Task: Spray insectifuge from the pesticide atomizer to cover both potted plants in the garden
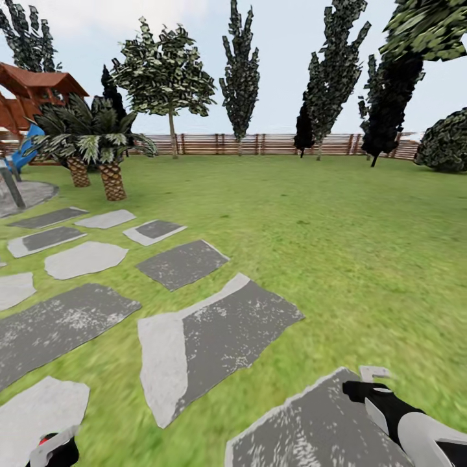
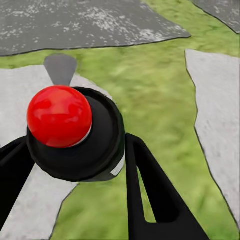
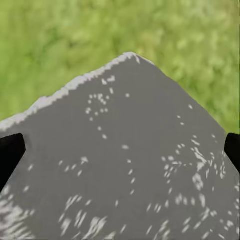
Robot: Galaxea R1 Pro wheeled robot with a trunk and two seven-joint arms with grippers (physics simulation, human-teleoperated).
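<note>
Across the garden [image 1: 311, 214], green lawn runs back to a brown slatted fence [image 1: 259, 144] at twelve o'clock, with tall dark trees [image 1: 241, 71] in front of it. Grey paving slabs [image 1: 214, 340] spread over the grass from seven to ten o'clock, and two short palms [image 1: 97, 146] stand at about ten o'clock beside a red-roofed structure [image 1: 32, 91]. At seven o'clock, low in the head view, the left gripper [image 1: 55, 449] is clenched around the pesticide atomizer [image 2: 75, 132], a black body topped with a red ball, its dark fingers [image 2: 155, 195] pressed on either side. At five o'clock the right gripper [image 1: 376, 383] hangs over a slab; its fingertips [image 3: 10, 152] stand wide apart, released and carrying nothing.
</note>
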